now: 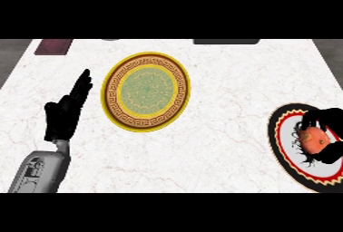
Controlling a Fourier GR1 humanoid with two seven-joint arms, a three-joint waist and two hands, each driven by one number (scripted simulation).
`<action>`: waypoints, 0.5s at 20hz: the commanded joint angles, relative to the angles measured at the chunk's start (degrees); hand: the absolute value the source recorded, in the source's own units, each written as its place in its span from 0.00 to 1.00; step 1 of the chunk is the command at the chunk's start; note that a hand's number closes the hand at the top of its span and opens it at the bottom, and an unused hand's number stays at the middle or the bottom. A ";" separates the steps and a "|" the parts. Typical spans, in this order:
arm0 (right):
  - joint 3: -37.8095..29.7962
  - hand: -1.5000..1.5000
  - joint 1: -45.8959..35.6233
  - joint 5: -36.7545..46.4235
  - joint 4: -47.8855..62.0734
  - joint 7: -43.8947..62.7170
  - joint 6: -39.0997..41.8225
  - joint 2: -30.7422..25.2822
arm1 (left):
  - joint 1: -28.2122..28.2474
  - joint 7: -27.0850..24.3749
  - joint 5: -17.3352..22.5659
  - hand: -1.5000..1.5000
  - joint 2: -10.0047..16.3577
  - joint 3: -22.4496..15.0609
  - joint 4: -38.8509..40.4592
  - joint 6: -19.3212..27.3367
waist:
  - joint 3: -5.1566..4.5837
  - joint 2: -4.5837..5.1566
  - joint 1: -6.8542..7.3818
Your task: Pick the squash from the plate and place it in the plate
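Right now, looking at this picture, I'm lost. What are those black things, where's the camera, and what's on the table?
The camera sits in a humanoid robot's head, looking steeply down at a white marble counter. The black shapes are its hands. The left hand rests open at the left, fingers up, on a grey forearm. The right hand, at the right edge, curls round an orange squash over a black, red and white plate. A round gold and green patterned plate lies in the middle, with nothing on it.
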 commanded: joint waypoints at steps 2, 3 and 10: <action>-0.46 1.00 0.01 1.58 -8.04 22.63 -4.00 10.98 | 1.26 0.90 -0.90 0.50 -1.09 -1.10 -1.14 0.85 | -0.15 -0.64 -0.61; -0.76 1.00 0.58 1.70 -10.71 26.56 -3.91 11.91 | 1.70 0.18 0.65 0.50 1.53 1.54 -0.40 -0.63 | -0.35 -1.15 -1.38; 4.22 1.00 -1.69 8.62 -31.59 42.27 -15.43 24.26 | 1.10 1.44 -0.53 0.50 -0.02 0.06 -1.13 0.38 | -0.10 -0.84 -1.20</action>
